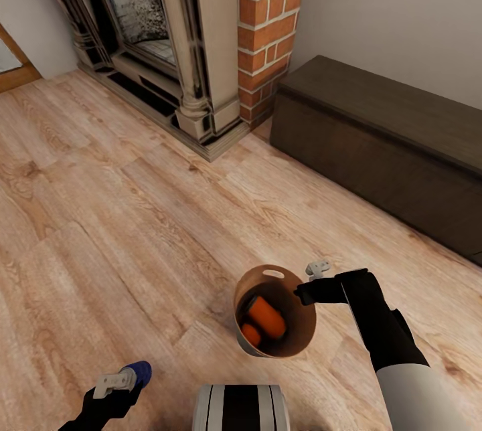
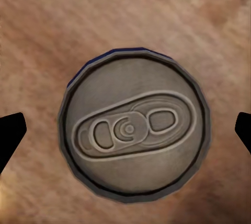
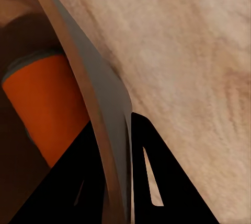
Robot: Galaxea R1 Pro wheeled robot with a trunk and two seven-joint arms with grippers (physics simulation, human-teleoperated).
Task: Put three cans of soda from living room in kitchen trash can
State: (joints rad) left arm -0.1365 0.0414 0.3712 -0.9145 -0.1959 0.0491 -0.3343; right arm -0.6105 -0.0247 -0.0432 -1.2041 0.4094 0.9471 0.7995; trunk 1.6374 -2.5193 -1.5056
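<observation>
A: Starting at the left, what is the left gripper (image 1: 124, 379) doing?

B: It sits low at the robot's left side with the blue can (image 1: 139, 372) between its fingers. From the left wrist camera the can's silver top (image 2: 135, 130) faces the lens over the wood floor (image 1: 100, 217), with dark fingertips at either edge of the picture, apart from the can there. Whether the jaws actually press on it cannot be told.

A: And further right?

B: The pail (image 1: 274, 314) hangs near the middle, tilted, with two orange cans (image 1: 266, 318) lying inside. The right gripper (image 1: 309, 292) is clamped on its rim; the right wrist view shows the pail wall (image 3: 99, 109) running between the two fingers, one orange can (image 3: 47, 109) inside.

A: So which step is this?

B: It looks like two cans are binned and the blue one is being handled. The brick chimney (image 1: 268, 23), fireplace (image 1: 140, 29) and dark bench (image 1: 381, 143) place the robot in the living room.

A: What comes next?

B: Probably bringing the blue can over the pail's mouth and letting go, keeping the pail steady, then carrying it to the kitchen.
</observation>
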